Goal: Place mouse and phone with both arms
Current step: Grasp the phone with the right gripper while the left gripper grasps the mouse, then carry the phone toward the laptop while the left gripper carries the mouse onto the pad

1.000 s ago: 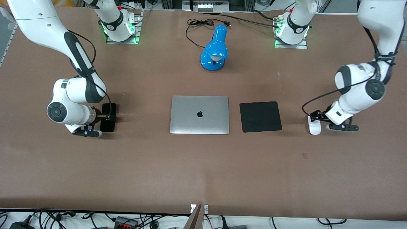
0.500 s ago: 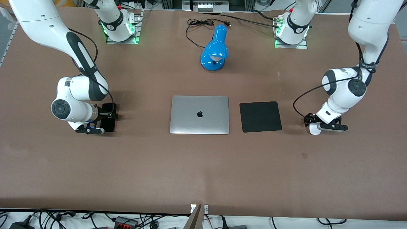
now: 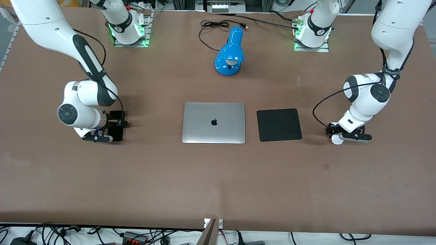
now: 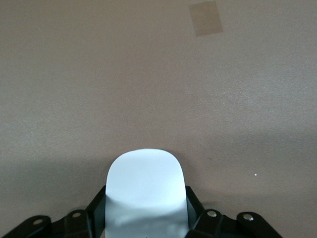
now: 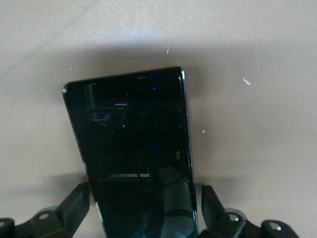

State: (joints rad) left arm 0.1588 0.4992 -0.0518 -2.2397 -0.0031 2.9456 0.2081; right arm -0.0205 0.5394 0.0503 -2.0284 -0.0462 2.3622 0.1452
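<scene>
Both pickups under way, neither placement done. Left gripper point(image 3: 338, 135) low at the left arm's end of the brown table point(image 3: 218, 183), straddling the small white glossy oval mouse point(image 3: 337, 139); in the left wrist view, black fingers point(image 4: 94, 210) on either side of the mouse point(image 4: 146, 191), closed against its flanks. Mouse seemingly down on the table, well apart from the square black mouse pad point(image 3: 279, 124), which lies between it and the closed silver laptop point(image 3: 214, 123). Right gripper point(image 3: 112, 127) low at the right arm's end, over the slim black glossy phone point(image 3: 116, 126); in the right wrist view, fingers point(image 5: 74, 206) parted with the phone point(image 5: 136, 148) between them, visible gaps at both edges, so not clamped. Phone flat on the table, well apart from the laptop. Blue desk lamp point(image 3: 231, 52) farther from the front camera than the laptop, untouched. Judged at an early stage: right grasp still to be closed, then both items lifted and carried, presumably the mouse to the pad and the phone to a spot near the laptop.
</scene>
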